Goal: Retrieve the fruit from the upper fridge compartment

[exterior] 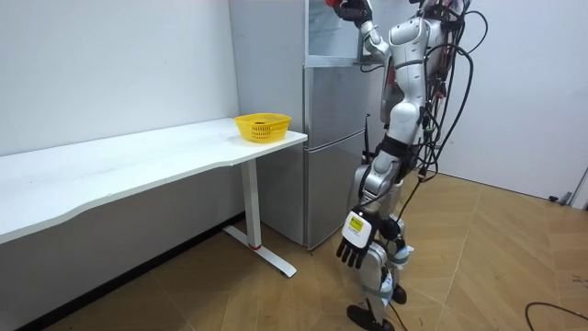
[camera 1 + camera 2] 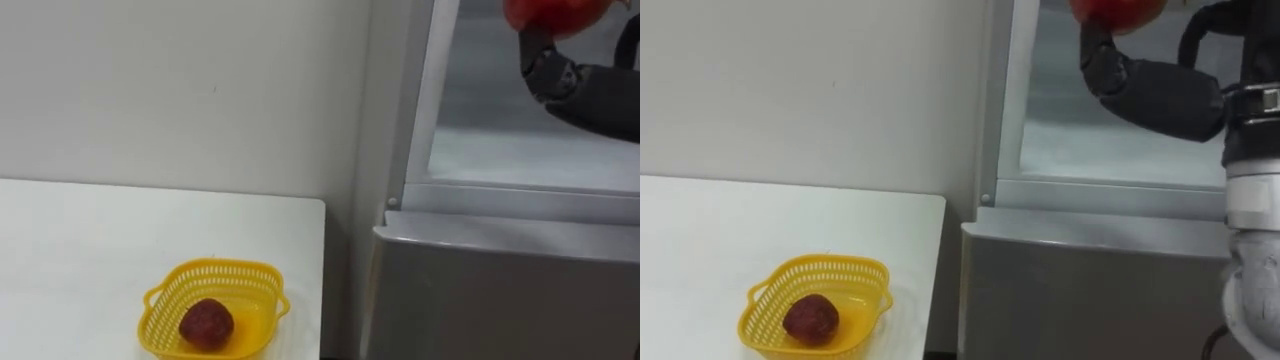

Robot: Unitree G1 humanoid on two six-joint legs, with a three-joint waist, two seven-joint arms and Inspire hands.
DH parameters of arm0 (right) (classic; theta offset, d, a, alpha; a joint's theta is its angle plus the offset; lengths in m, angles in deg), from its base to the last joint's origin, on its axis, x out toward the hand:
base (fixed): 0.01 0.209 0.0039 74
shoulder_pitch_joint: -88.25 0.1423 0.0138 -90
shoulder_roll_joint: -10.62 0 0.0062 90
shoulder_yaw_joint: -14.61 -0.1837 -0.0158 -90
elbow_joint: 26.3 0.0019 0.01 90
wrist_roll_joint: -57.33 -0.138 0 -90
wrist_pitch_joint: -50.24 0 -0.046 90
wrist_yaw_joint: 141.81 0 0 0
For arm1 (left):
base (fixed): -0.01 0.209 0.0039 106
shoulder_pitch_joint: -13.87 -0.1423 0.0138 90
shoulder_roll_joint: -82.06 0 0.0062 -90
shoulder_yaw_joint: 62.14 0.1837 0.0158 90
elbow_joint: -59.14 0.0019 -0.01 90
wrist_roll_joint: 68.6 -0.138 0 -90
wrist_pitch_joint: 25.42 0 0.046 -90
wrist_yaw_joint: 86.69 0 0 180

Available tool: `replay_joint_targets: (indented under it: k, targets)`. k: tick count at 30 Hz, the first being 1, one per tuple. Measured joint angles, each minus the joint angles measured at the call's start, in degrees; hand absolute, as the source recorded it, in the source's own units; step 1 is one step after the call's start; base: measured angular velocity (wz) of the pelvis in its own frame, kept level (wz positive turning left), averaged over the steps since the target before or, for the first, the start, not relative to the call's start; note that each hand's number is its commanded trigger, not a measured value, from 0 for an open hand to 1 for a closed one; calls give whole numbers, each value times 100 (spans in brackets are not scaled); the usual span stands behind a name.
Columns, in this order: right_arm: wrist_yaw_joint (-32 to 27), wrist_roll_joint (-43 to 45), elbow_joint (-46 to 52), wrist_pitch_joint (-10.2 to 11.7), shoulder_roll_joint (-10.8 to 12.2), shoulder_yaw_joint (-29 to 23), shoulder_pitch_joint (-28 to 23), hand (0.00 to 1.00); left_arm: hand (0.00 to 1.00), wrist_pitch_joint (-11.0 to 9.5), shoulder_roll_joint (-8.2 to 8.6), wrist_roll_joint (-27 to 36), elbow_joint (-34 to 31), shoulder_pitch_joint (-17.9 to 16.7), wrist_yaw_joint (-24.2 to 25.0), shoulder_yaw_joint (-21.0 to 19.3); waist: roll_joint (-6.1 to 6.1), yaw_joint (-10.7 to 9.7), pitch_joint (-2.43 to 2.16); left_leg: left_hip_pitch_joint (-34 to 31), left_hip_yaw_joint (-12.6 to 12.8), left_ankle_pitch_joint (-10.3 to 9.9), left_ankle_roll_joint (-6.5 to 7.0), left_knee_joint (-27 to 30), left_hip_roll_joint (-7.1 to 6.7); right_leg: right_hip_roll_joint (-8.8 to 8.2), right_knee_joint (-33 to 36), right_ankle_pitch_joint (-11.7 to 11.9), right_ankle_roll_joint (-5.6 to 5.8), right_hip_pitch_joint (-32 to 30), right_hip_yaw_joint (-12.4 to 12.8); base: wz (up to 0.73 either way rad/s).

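Note:
My right hand is raised into the open upper fridge compartment, with its dark fingers curled under a red round fruit at the top edge of the eye views. The fruit is cut off by that edge, so its upper part is hidden. In the room view the robot stands close in front of the grey fridge, right hand up at the top compartment. My left hand hangs by the thigh with relaxed fingers.
A yellow basket holding a dark red fruit sits near the right end of the white table, just left of the fridge. The shut grey lower fridge door lies below the open compartment.

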Motion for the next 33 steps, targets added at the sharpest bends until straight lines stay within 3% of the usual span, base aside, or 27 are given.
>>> replay_joint_targets:
  k: [2,6,12,16,19,25,29,33]
  targets:
    - [25,108,213,125,86,36,-1,100,0,-87,0,-2,6,43,0,13,-7,28,-4,2,46,0,0,-15,4,4,3,0,0,-28,14,-8]
    - [155,452,657,123,175,86,-17,100,0,-97,-14,-6,4,117,18,-9,-21,102,-22,-15,70,0,0,-69,13,11,21,5,-5,-72,13,-3]
    - [832,732,931,183,281,753,-15,100,0,-125,-35,-6,78,277,95,4,-113,182,-69,5,90,1,-1,-102,19,10,38,5,-5,-84,14,-1]
    - [1451,826,929,166,288,981,-15,100,0,-185,-38,-10,222,383,95,1,-183,321,-28,-1,69,1,-1,-100,17,-12,106,5,-5,-67,-3,1]
    - [1711,1073,908,160,458,1029,-14,100,0,-188,-48,-7,340,403,104,8,-265,419,9,-9,24,0,0,-100,14,-25,103,4,-3,-31,-95,9]
    - [2219,1335,767,114,751,1513,-10,100,0,-166,-45,-7,572,481,141,84,-312,633,21,-81,-92,-4,0,-94,13,-41,112,4,-4,-56,-267,10]
    - [2508,1338,636,105,783,1622,79,100,0,-168,-53,-3,662,485,249,141,-414,781,53,-135,-265,-1,-4,-52,1,-50,99,3,-3,-38,-406,17]
    - [2544,1537,388,104,784,1631,142,100,0,-168,-63,-6,668,452,389,113,-498,971,41,-171,-315,0,-3,-12,-6,-56,101,3,-3,-35,-444,8]
